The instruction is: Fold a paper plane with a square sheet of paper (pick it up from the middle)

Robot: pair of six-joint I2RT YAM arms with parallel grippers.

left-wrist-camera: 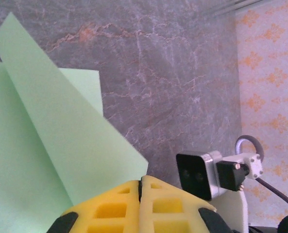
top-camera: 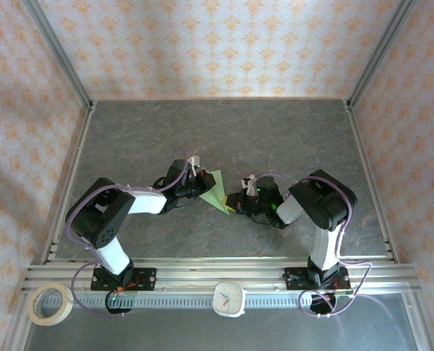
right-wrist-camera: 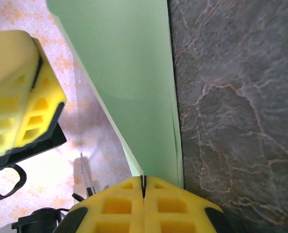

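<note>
Two arms fold in toward each other near the middle of the overhead frame, and the green paper (top-camera: pixel 215 191) hangs between them above the grey table (top-camera: pixel 290 139). My left arm rises from its base at lower left, bends at a raised elbow, and stretches its forearm rightward, so the left gripper (top-camera: pixel 199 181) sits at the paper's upper left edge. My right arm climbs from its base at lower right, doubles back at the elbow, and reaches left, putting the right gripper (top-camera: pixel 236 202) at the paper's lower right tip.

From the left wrist camera, the left gripper (left-wrist-camera: pixel 140 183) has its yellow pads pressed together at the bottom of the frame. The green paper (left-wrist-camera: pixel 46 141) runs down to them with one flap lifted over the flat layer, so I read it as pinching the paper.

From the right wrist camera, the right gripper (right-wrist-camera: pixel 144 184) is likewise squeezed closed on the edge of the green paper (right-wrist-camera: pixel 134 73), which climbs up the frame. The left gripper (right-wrist-camera: pixel 20 92) shows at upper left.
</note>
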